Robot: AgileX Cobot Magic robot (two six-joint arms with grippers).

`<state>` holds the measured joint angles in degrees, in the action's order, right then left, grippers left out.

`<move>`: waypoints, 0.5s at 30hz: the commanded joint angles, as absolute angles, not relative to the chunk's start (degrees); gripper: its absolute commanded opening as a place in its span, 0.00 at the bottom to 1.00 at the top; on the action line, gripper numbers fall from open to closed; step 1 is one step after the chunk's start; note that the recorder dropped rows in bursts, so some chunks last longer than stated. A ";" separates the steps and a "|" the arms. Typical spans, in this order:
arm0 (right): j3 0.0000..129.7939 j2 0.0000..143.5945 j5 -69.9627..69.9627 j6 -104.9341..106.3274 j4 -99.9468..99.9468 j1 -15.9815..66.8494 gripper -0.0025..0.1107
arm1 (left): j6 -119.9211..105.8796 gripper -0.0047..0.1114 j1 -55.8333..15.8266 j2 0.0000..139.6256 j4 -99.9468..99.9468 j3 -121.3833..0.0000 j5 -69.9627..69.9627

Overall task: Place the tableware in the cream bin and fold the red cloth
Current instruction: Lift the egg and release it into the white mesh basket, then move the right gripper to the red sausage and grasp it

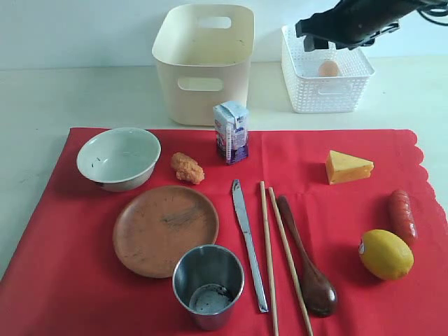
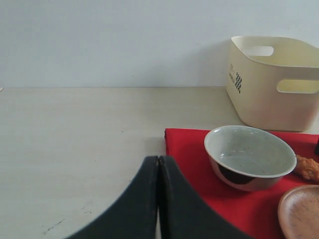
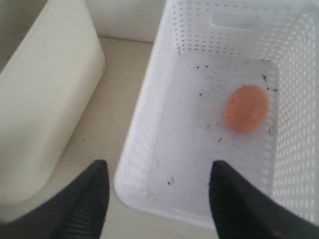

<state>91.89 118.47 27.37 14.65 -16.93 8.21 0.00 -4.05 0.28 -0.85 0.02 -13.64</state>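
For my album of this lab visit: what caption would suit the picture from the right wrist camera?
Open right end effector hovering over the white lattice basket, an egg lying inside, cream bin alongside.

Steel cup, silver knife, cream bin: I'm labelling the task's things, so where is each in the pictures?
steel cup (image 1: 208, 280), exterior view, inner wall.
silver knife (image 1: 248, 241), exterior view, mid-length.
cream bin (image 1: 203, 106), exterior view, front wall.

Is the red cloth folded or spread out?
Spread out. The red cloth lies flat on the table, with the bowl, plate and cup sitting on it.
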 commanded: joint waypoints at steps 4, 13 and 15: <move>92.23 110.47 42.68 6.84 -8.86 7.87 0.25 | 0.00 0.05 -3.94 0.00 -0.79 0.00 -13.60; 78.34 98.22 43.02 0.83 -4.23 7.87 0.02 | 0.00 0.05 -3.94 0.00 -0.79 0.00 -13.60; 73.05 95.35 40.79 0.00 -4.23 7.87 0.02 | 0.00 0.05 -3.94 0.00 -0.79 0.00 -13.60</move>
<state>78.55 99.00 43.35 1.57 -4.79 8.10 0.00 -4.05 0.28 -0.85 0.02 -13.64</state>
